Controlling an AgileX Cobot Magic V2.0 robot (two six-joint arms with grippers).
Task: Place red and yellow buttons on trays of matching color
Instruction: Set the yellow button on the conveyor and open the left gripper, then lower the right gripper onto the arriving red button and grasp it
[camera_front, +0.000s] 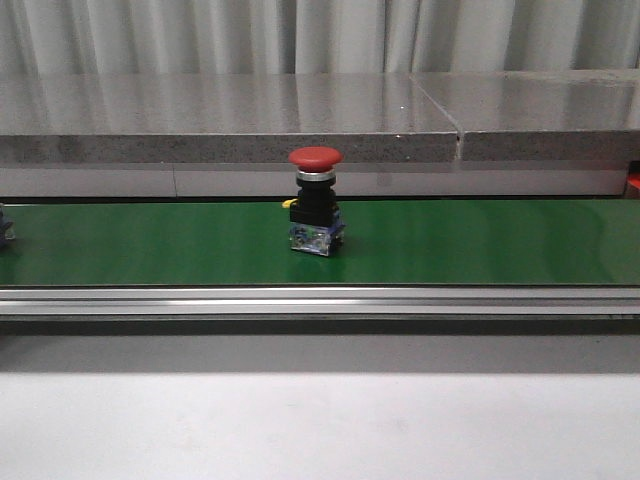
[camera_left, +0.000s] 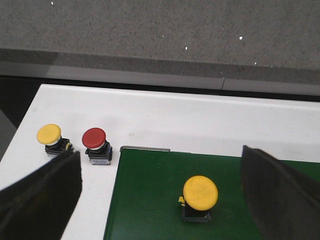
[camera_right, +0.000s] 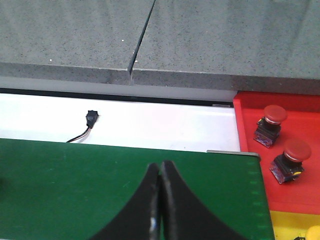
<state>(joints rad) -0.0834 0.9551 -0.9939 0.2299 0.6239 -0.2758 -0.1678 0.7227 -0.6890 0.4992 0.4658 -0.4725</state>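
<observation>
Black fingers (camera_left: 40, 195) of the left gripper (camera_left: 160, 200) stand wide apart over the green belt (camera_left: 150, 200), and a yellow button (camera_left: 200, 196) sits upright between them, nearer the other finger, its stem vertical. That arm looks best placed to take it. Two more buttons, yellow (camera_left: 49, 135) and red (camera_left: 94, 139), stand off the belt on the white surface (camera_left: 200, 125) nearby. Front view shows a red button (camera_front: 315, 200) upright mid-belt. Over the belt's far end the right gripper (camera_right: 160, 200) is pressed closed, empty, beside the red tray (camera_right: 300, 200) holding two red buttons (camera_right: 272, 122).
</observation>
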